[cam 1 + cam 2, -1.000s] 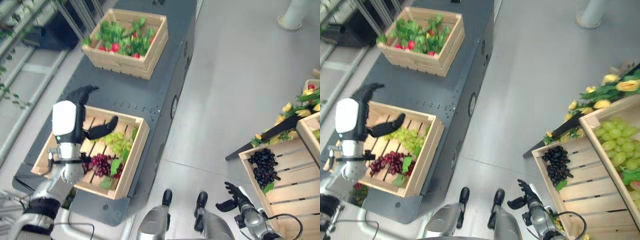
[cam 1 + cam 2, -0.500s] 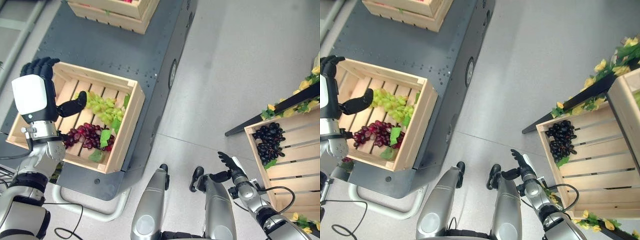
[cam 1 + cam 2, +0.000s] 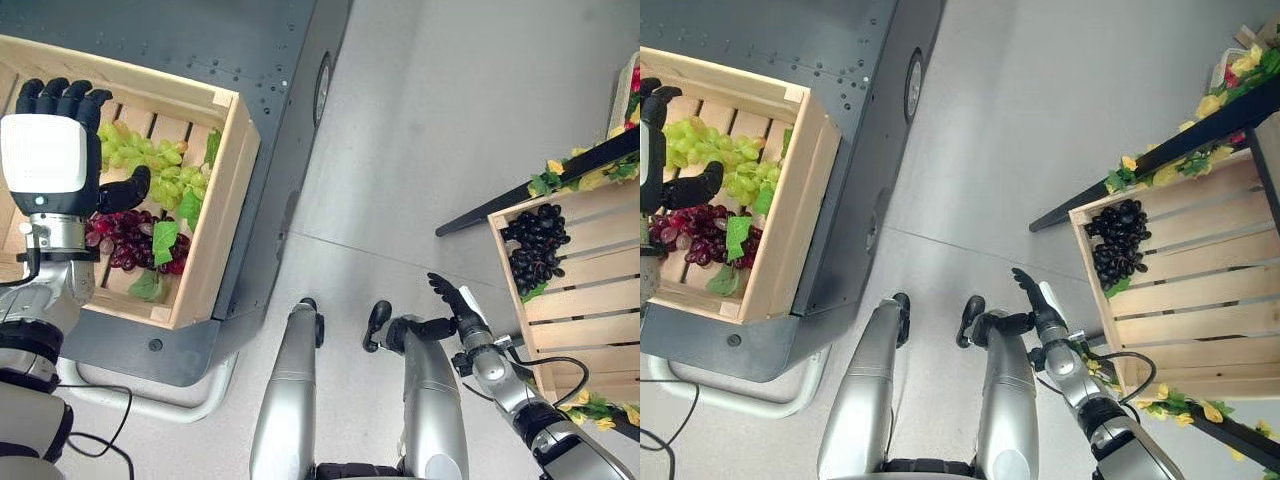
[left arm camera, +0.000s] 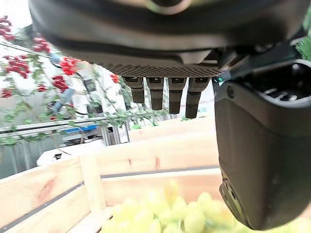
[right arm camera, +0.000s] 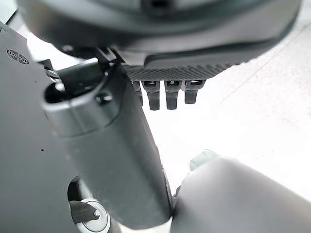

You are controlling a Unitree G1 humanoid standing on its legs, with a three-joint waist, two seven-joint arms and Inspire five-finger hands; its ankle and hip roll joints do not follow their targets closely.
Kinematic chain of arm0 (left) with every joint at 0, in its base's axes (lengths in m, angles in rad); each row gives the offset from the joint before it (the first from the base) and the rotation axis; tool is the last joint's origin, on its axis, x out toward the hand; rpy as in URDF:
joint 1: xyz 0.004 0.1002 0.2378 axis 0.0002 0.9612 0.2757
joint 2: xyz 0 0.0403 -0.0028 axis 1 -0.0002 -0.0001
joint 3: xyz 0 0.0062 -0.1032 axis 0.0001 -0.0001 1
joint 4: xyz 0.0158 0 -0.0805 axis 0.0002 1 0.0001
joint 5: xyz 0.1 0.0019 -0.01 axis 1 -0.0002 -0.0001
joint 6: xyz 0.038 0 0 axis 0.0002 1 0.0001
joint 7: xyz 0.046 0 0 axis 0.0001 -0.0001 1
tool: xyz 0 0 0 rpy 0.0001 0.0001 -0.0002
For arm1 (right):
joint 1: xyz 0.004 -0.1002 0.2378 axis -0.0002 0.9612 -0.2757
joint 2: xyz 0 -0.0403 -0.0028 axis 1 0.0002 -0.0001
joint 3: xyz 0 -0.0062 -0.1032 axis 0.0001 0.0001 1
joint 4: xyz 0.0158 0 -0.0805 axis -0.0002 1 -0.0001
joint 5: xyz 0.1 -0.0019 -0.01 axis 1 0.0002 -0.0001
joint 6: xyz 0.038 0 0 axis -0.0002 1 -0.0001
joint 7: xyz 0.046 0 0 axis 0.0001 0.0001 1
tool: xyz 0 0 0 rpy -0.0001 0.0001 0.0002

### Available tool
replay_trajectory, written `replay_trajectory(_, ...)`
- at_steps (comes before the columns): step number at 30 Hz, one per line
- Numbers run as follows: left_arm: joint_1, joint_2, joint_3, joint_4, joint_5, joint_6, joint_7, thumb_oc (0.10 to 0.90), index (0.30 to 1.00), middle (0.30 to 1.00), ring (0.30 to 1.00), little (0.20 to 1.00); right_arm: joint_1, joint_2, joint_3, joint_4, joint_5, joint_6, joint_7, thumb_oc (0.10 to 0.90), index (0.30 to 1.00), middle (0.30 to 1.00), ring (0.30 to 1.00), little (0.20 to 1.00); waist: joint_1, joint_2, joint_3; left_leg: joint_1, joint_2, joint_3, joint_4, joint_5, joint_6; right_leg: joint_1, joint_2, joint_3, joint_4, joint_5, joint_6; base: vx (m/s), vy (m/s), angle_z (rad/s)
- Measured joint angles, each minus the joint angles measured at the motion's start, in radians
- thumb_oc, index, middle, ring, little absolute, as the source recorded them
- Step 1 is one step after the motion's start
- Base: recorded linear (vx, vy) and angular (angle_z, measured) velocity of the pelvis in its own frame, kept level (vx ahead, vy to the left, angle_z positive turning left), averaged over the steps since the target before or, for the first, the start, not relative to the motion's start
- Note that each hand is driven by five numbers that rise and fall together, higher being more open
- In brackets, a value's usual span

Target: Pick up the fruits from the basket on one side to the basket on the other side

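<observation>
Two bunches: green grapes (image 3: 150,165) and red grapes (image 3: 125,240) in left crate (image 3: 215,210)
Left hand (image 3: 50,150): fingers spread, empty, above the grapes
Right hand (image 3: 452,300): fingers straight, empty

Dark grey platform (image 3: 250,40): carried the slatted wooden crate (image 3: 225,190) near its edge.
Crate: held green grapes (image 3: 150,165) and red grapes (image 3: 130,240).
Grey floor (image 3: 420,150): lay beside the platform.

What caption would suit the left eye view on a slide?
Open left hand above green grapes and red grapes in a crate; right hand idle.
</observation>
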Motion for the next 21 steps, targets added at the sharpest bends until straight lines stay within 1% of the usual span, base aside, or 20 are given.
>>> replay_trajectory(1, -0.002, 0.01, -0.011, 0.0, 0.009, -0.001, -0.007, 0.8, 0.9, 0.9, 0.9, 0.9, -0.001, 0.0, 0.0, 0.0, 0.0, 0.0, 0.0, 0.8, 0.9, 0.9, 0.9, 0.9, 0.0, -0.002, 0.0, -0.002, 0.0, 0.0, 0.0, 0.0, 0.0, -0.003, 0.0, 0.0, 0.0, 0.0, 0.0, 0.0, 0.0, 0.0)
replay_trajectory(3, -0.013, 0.06, -0.061, -0.011, 0.07, -0.004, -0.047, 0.8, 0.9, 0.9, 0.9, 0.9, -0.002, -0.002, 0.0, -0.001, 0.0, -0.003, 0.0, 0.8, 0.9, 0.9, 0.9, 0.9, 0.001, -0.007, 0.0, -0.017, 0.002, -0.002, -0.001, -0.003, -0.002, -0.013, 0.002, -0.004, -0.003, 0.002, -0.005, 0.0, 0.0, 0.0)
replay_trajectory(7, -0.034, 0.11, -0.073, -0.023, 0.122, -0.01, -0.114, 0.8, 0.9, 0.9, 0.9, 0.9, -0.009, -0.003, 0.0, 0.003, 0.0, -0.005, 0.0, 0.8, 0.9, 0.9, 0.9, 0.9, 0.007, -0.01, 0.001, -0.034, 0.013, 0.002, -0.001, -0.002, -0.006, -0.025, 0.006, -0.01, -0.009, 0.003, -0.003, 0.0, -0.022, 0.02)
replay_trajectory(8, -0.046, 0.125, -0.091, -0.023, 0.129, -0.011, -0.138, 0.8, 0.9, 0.9, 0.9, 0.9, -0.011, -0.004, 0.0, 0.005, 0.001, -0.005, 0.0, 0.8, 0.9, 0.9, 0.9, 0.9, 0.008, -0.011, 0.0, -0.035, 0.013, 0.001, -0.001, -0.004, -0.006, -0.026, 0.006, -0.012, -0.01, 0.003, -0.003, 0.0, 0.0, 0.0)
replay_trajectory(10, -0.062, 0.135, -0.102, -0.023, 0.138, -0.013, -0.186, 0.8, 0.9, 0.9, 0.9, 0.9, -0.011, -0.008, 0.0, 0.006, 0.002, -0.005, 0.0, 0.8, 0.9, 0.9, 0.9, 0.9, 0.011, -0.011, 0.0, -0.037, 0.014, 0.0, -0.004, -0.005, -0.006, -0.027, 0.005, -0.014, -0.013, 0.003, -0.003, -0.01, -0.037, 0.0)
replay_trajectory(13, -0.072, 0.139, -0.102, -0.027, 0.153, -0.021, -0.23, 0.8, 0.9, 0.9, 0.9, 0.9, -0.011, -0.008, 0.0, 0.007, 0.003, -0.005, 0.001, 0.8, 0.9, 0.9, 0.9, 0.9, 0.013, -0.011, 0.0, -0.038, 0.014, -0.001, -0.007, -0.005, -0.006, -0.027, 0.005, -0.017, -0.017, 0.003, -0.003, -0.01, -0.035, 0.01)
replay_trajectory(15, -0.09, 0.166, -0.139, -0.05, 0.178, -0.028, -0.279, 0.8, 0.9, 0.9, 0.9, 0.9, -0.011, -0.008, 0.001, 0.009, 0.005, -0.006, 0.001, 0.8, 0.9, 0.9, 0.9, 0.9, 0.012, -0.011, 0.0, -0.043, 0.014, -0.007, -0.011, -0.004, -0.007, -0.027, 0.005, -0.025, -0.024, 0.003, -0.003, -0.02, -0.026, 0.04)
replay_trajectory(21, -0.15, 0.179, -0.183, -0.06, 0.208, -0.034, -0.361, 0.8, 0.9, 0.9, 0.9, 0.9, -0.011, -0.008, 0.001, 0.022, 0.011, -0.021, 0.005, 0.8, 0.9, 0.9, 0.9, 0.9, 0.015, -0.012, 0.0, -0.046, 0.015, -0.01, -0.015, -0.002, -0.009, -0.026, 0.001, -0.036, -0.026, 0.002, -0.005, -0.02, -0.038, 0.04)
